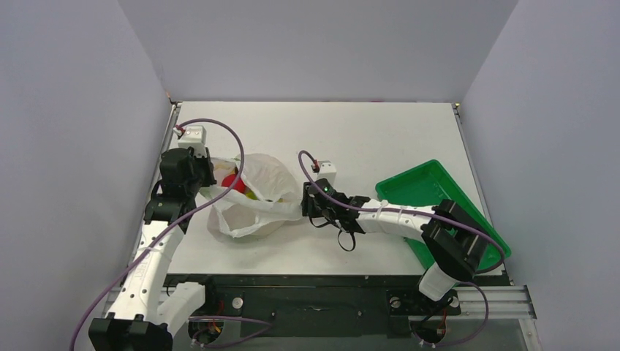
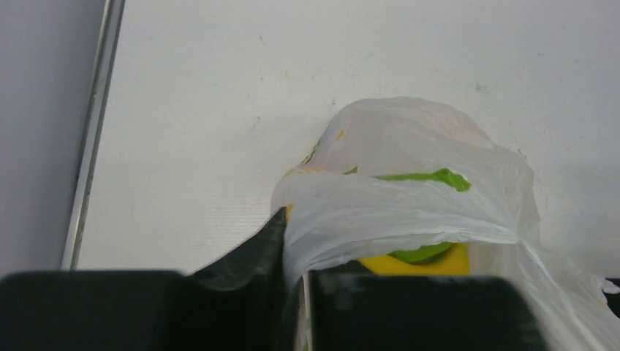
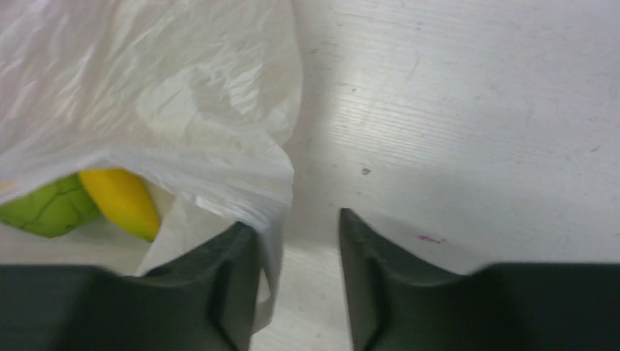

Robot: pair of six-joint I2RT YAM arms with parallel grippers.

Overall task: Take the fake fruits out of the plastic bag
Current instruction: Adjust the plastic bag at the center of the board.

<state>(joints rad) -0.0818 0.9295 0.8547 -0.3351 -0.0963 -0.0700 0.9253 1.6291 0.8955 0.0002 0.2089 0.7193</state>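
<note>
My L gripper [image 2: 298, 245] is opening around the plastic bag [image 1: 257, 199] rim at its 10 o'clock, prob. to keep the mouth open. R gripper [image 3: 298, 227], jaws parted and holding nothing, is sitting at its 3 o'clock edge. The fake fruits [image 3: 121, 199] are lying inside, at the table's [image 1: 351, 131] 9 o'clock.

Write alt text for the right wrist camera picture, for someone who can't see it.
A crinkly white plastic bag fills the upper left, its open mouth showing a yellow fake fruit beside a green fake fruit. The right gripper shows two dark fingers standing apart at the bottom edge, one close beside the bag's edge, over the white table.
</note>
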